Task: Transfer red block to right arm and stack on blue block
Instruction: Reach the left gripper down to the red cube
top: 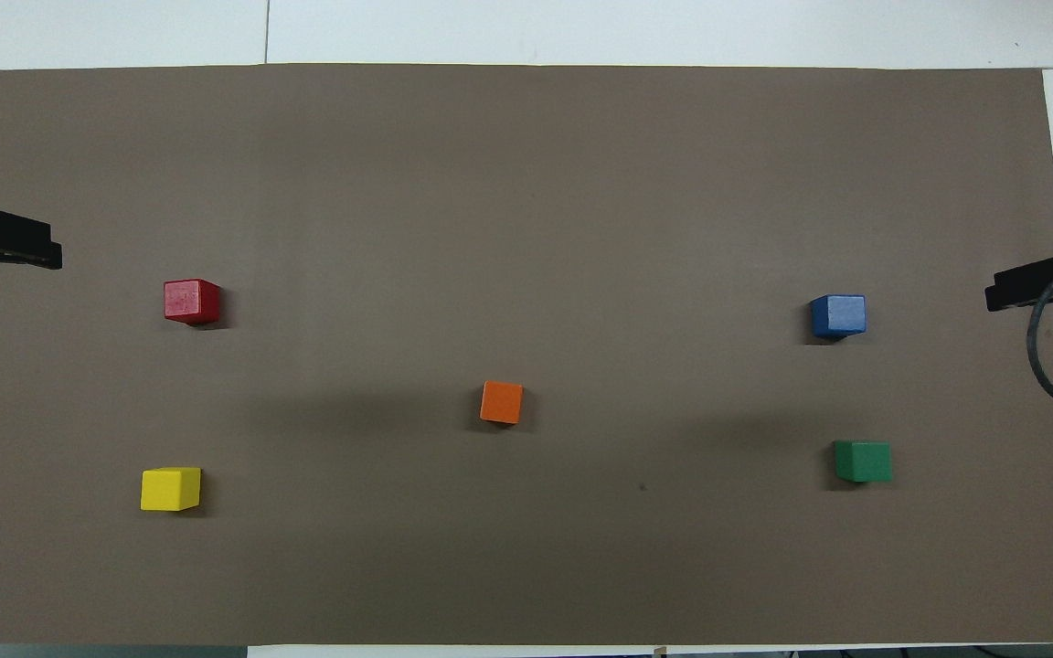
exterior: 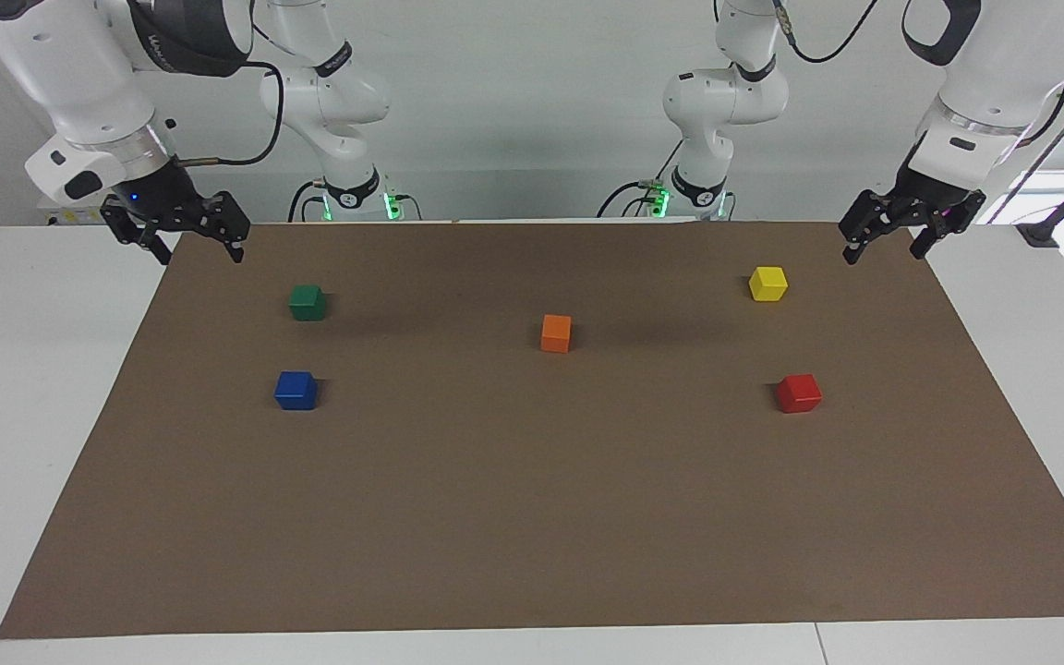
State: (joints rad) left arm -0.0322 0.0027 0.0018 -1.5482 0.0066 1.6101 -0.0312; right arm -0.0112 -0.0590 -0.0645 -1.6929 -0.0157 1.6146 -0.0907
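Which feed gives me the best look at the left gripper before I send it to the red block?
The facing view: the left gripper shows whole, jaws open, hanging over the mat's corner near the yellow block. The overhead view catches only its black tip at the frame edge, above the red block.

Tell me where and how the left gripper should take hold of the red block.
Grip the red block across two of its upright side faces, coming straight down from above. It sits flat on the brown mat with open space all round. The left gripper hangs open over the mat's corner, nearest this block.
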